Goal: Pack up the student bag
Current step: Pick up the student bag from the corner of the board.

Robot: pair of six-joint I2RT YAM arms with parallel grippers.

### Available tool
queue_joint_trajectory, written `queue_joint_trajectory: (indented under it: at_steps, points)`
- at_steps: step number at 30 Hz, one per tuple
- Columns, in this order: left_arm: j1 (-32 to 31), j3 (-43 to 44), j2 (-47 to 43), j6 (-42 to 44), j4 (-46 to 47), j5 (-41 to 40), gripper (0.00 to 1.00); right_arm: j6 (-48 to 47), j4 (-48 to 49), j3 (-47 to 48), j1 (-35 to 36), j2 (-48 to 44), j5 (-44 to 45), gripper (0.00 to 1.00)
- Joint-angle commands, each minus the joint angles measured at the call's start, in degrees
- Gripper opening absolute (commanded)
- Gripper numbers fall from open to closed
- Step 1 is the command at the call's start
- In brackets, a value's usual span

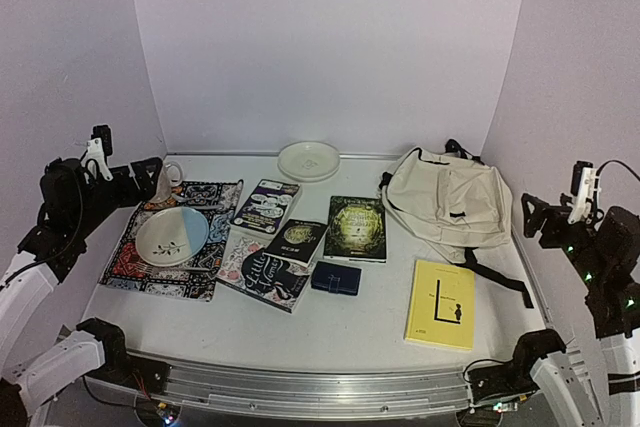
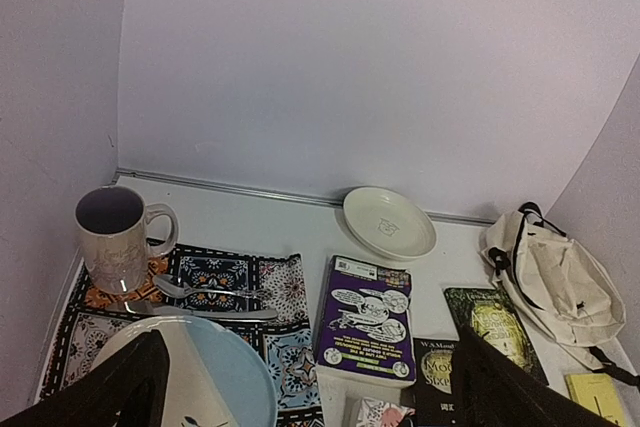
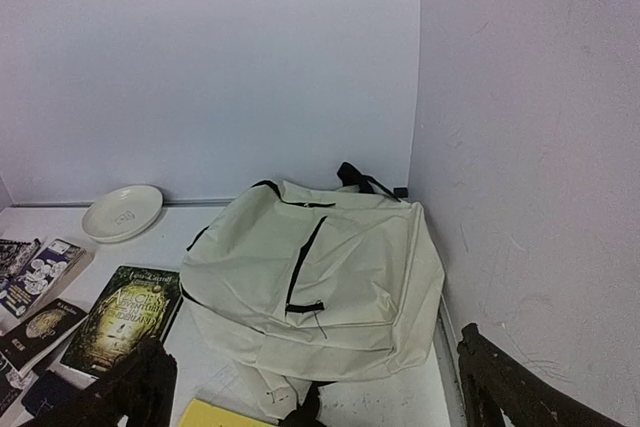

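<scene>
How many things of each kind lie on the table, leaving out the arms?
Books: 5
Navy notebook: 1
Plates: 2
Mug: 1
Cutlery: 2
Placemat: 1
Bag: 1
Total: 13

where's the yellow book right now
In the top view the yellow book lies flat at the front right of the table, just nearer than the student bag and to the right of the small navy notebook.
</scene>
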Motion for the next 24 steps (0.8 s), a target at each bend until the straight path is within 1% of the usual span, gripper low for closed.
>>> queue_joint_trajectory:
  at_steps: [1, 7, 10, 13, 17, 24]
  points:
    - [-0.15, 2.61, 0.55, 1.55, 1.99, 0.4, 0.99, -0.82, 2.11, 2.52, -0.18, 4.78, -5.23, 0.98]
    - [-0.13, 2.56, 2.08, 2.17, 2.36, 1.85, 0.99, 0.36, 2.76, 4.15, -0.18, 13.94, -9.63, 0.98]
    - [-0.08, 2.44, 2.66, 2.33, 2.52, 1.68, 1.0, 0.81, 4.82, 5.19, -0.18, 20.83, -13.2, 0.98]
    - [0.01, 2.5, 3.08, 2.54, 2.53, 0.89, 1.0, 2.47, 7.72, 6.95, 0.02, 28.19, -14.98, 0.98]
    - [0.26, 2.51, 3.73, 2.82, 2.47, 0.7, 0.99, 4.22, 9.23, 11.17, 2.21, 38.09, -11.55, 0.98]
    - [0.47, 2.52, 4.65, 3.27, 2.46, 0.9, 0.99, 6.51, 10.47, 21.17, 5.59, 58.34, -4.84, 0.98]
